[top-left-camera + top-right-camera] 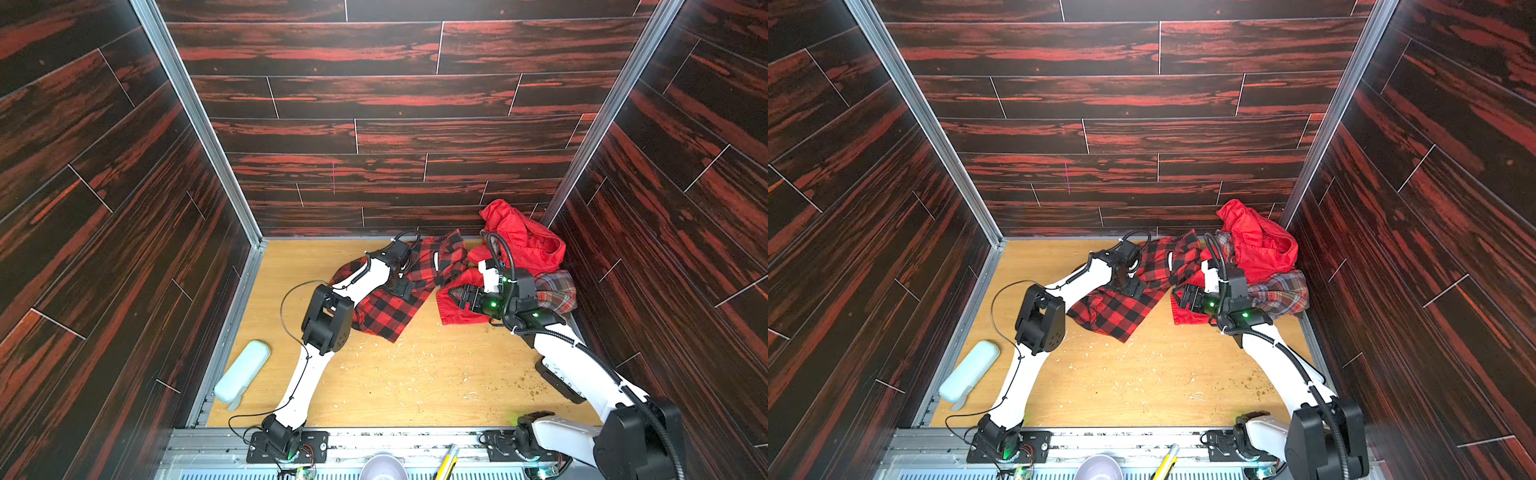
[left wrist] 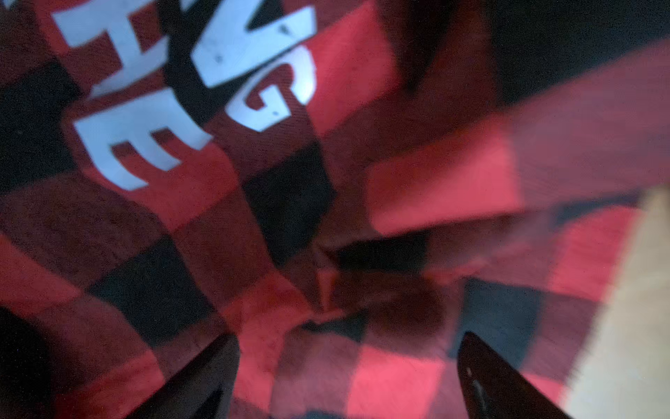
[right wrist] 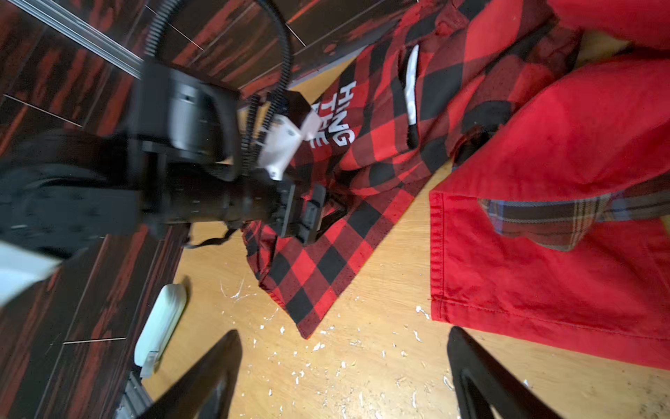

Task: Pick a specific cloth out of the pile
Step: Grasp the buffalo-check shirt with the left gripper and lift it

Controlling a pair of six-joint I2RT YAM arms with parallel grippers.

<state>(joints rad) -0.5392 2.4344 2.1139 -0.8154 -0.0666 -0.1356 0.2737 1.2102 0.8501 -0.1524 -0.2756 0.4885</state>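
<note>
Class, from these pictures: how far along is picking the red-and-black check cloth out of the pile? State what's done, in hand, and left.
Done: the check cloth lies spread on the table, mostly apart from the pile, though its far end seems to touch the red garment. In hand: nothing; the left gripper is open over the cloth, the right gripper open over bare table. Left: perhaps drawing that end clear.

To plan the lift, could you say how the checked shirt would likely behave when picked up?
Probably floppy: the checked shirt lies rumpled and folded, so it should sag. Likely light: thin fabric. It seems to touch the red garment, which might drag.
</note>
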